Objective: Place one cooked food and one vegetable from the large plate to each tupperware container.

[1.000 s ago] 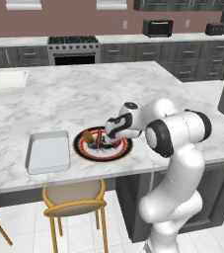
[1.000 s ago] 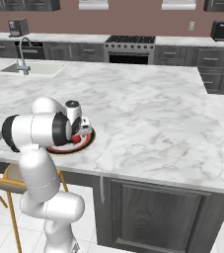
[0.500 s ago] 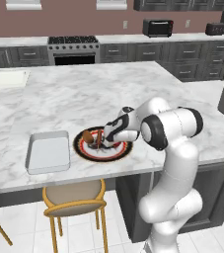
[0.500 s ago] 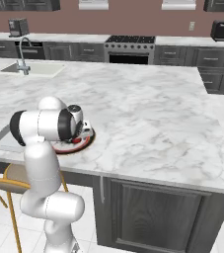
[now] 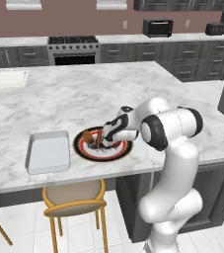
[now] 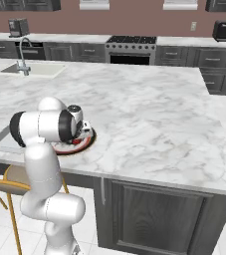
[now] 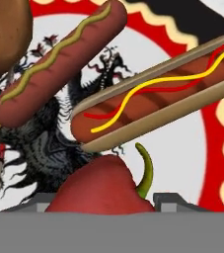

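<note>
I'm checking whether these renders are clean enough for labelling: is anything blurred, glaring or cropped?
Left base view: even, soft light; the large plate is small and its food blurs together. Right base view: the arm hides most of it. Hand view: sharp, no glare, but the red pepper and hot dog are cropped.

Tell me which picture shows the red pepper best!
The hand view: the red pepper is big and close at the bottom, green stem curling up, sitting between the claw tips. In the left base view it is too small to pick out on the large plate; in the right base view it is just a small red spot under the claw.
</note>
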Robot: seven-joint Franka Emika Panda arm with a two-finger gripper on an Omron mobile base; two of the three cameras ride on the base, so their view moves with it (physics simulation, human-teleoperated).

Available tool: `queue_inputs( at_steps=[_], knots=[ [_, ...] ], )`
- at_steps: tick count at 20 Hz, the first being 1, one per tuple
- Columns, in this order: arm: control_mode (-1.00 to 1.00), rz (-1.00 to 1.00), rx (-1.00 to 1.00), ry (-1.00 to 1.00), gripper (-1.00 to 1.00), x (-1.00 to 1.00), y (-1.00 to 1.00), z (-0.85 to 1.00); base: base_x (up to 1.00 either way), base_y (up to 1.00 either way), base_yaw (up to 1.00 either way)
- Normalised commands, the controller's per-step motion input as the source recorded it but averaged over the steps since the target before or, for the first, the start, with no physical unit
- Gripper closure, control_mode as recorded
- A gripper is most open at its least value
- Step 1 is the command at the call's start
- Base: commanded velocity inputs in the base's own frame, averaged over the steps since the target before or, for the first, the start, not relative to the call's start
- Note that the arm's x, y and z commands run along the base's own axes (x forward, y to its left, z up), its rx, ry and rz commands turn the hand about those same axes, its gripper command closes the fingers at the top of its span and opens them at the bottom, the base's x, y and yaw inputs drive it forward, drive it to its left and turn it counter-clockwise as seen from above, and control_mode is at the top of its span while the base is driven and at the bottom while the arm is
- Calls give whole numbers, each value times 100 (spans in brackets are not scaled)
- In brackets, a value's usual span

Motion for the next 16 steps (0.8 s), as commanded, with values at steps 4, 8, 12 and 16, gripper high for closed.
queue_inputs(
  at_steps=[4,8,12,16],
  knots=[
    [-100,-9,1,-8,100,-72,16,64,0,0,0],
    [-100,-15,2,1,100,-51,31,86,0,0,0],
    [-100,-15,21,29,100,-21,76,81,0,0,0],
    [-100,-10,20,26,100,-8,94,67,0,0,0]
  ],
)
